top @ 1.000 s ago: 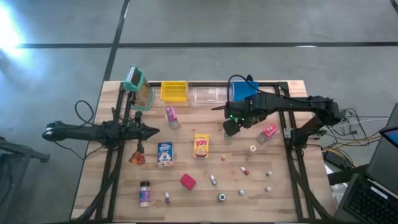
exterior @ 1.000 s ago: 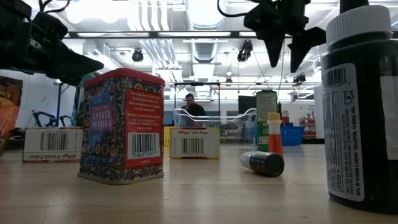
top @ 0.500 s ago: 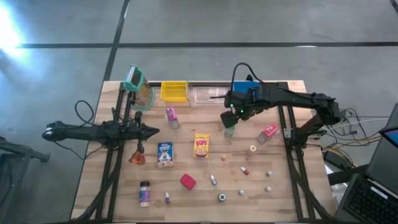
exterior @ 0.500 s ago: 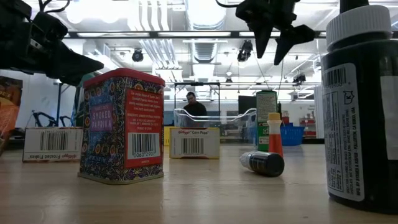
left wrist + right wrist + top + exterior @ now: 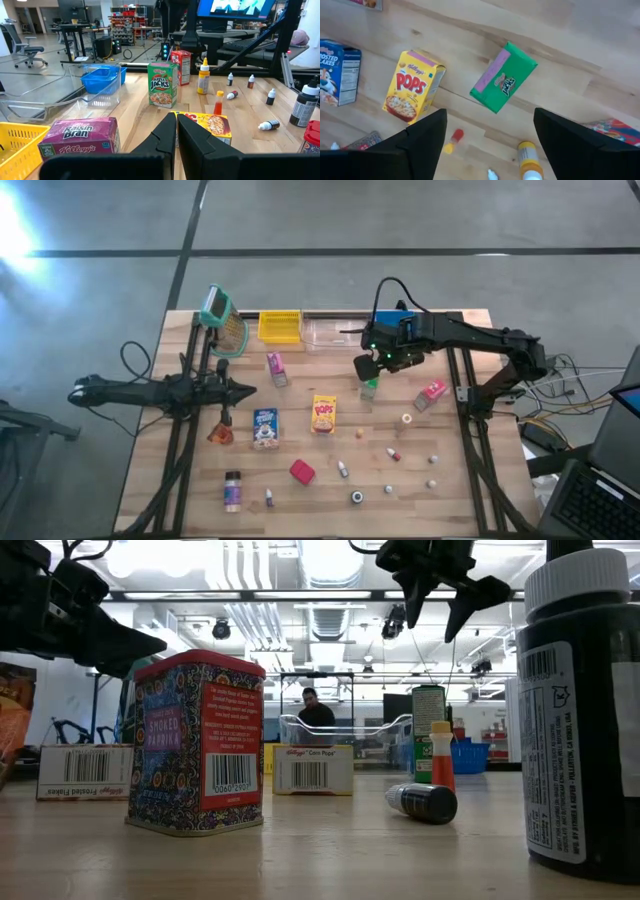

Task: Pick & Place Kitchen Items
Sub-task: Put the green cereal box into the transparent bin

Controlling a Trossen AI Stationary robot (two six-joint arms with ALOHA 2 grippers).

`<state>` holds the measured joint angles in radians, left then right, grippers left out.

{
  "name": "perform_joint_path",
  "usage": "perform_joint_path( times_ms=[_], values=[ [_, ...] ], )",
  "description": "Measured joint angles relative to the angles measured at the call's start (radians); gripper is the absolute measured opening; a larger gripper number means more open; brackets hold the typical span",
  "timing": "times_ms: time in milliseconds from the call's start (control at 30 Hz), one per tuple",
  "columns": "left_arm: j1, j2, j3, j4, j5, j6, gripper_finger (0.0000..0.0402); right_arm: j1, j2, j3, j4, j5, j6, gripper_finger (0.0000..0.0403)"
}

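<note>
The right tool (image 5: 366, 368) hangs above the middle of the table (image 5: 455, 480) with its fingers (image 5: 425, 137) spread wide and nothing between them. It points straight down, and the right wrist view looks past both fingers onto the green box (image 5: 503, 77), which stands directly below. That alignment, with the wide spread, suggests it is being set up to drop over the box and take it across its narrow sides; the box stands apart from its neighbours, so both fingers have room.

Near the green box is the yellow box (image 5: 323, 413), a little toward the front edge, with the blue box (image 5: 265, 427) beside that. A pink box (image 5: 276, 367) lies nearer the bins, and another pink item (image 5: 432, 391) sits on the right side. The red tin (image 5: 197, 744), a jar (image 5: 232, 490) and several tiny bottles (image 5: 343, 469) are scattered along the front of the table, all well apart from the tool.

At the back edge stand the yellow bin (image 5: 280, 327), the clear bin (image 5: 333, 332) and the blue bin (image 5: 392, 322), close behind the right arm, probably where the box is meant to go.

The left tool (image 5: 176, 135) waits over the left side of the table, fingers pressed together and empty.
</note>
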<state>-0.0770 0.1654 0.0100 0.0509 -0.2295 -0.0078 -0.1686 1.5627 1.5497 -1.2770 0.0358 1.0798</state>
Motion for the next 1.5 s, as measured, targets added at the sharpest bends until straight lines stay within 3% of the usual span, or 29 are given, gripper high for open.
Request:
perform_joint_path(
  times_ms=[267, 633, 1133, 1500],
  values=[
    [0.0, 0.0, 0.0, 0.0, 0.0, 0.0, 0.0023, -0.048, 0.011, -0.001, 0.003, 0.001, 0.085, 0.0311],
    [0.0, 0.0, 0.0, 0.0, 0.0, 0.0, 0.0023, -0.058, 0.088, 0.0, 0.028, 0.04, 0.098, 0.0289],
    [0.0, 0.0, 0.0, 0.0, 0.0, 0.0, 0.0023, -0.081, 0.161, -0.001, 0.02, 0.0, 0.224, 0.034],
    [0.0, 0.0, 0.0, 0.0, 0.0, 0.0, 0.0023, -0.045, 0.16, -0.054, 0.051, 0.019, 0.305, 0.0313]
  ],
)
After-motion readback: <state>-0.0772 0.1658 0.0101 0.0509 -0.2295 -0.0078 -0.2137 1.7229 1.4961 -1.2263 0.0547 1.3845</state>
